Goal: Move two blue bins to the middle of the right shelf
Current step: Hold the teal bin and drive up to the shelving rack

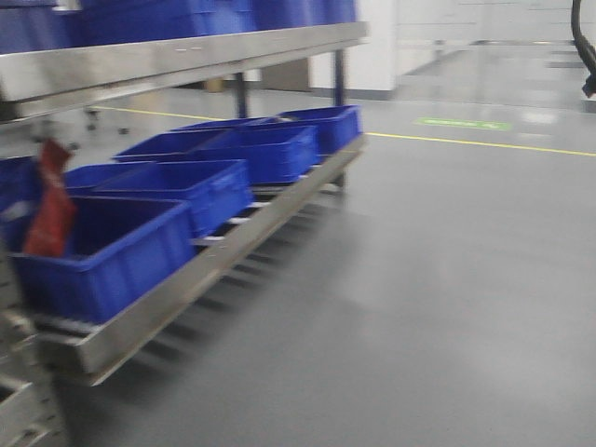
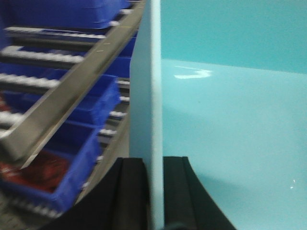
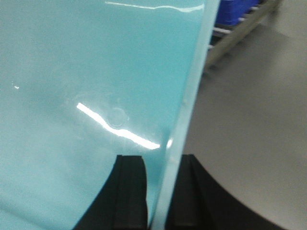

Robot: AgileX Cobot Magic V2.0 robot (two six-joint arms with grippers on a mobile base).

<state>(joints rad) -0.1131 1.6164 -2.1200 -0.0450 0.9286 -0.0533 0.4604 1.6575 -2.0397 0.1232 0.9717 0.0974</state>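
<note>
Matte black jaws pinch a glossy, thin-walled teal bin [image 2: 144, 105].

The left gripper [image 2: 156, 165] points its two black fingers [image 2: 133, 191] up and squeezes a thin wall [image 2: 153, 96] between them. The right gripper [image 3: 160, 163] pinches a leaning wall [image 3: 192, 96] the same way. The dark bit at the front view's top right corner may be an arm [image 1: 587, 56].

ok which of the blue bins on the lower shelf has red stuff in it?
The nearest bin, at the row's left end: a red packet sticks up from it. No red shows in the others.
</note>
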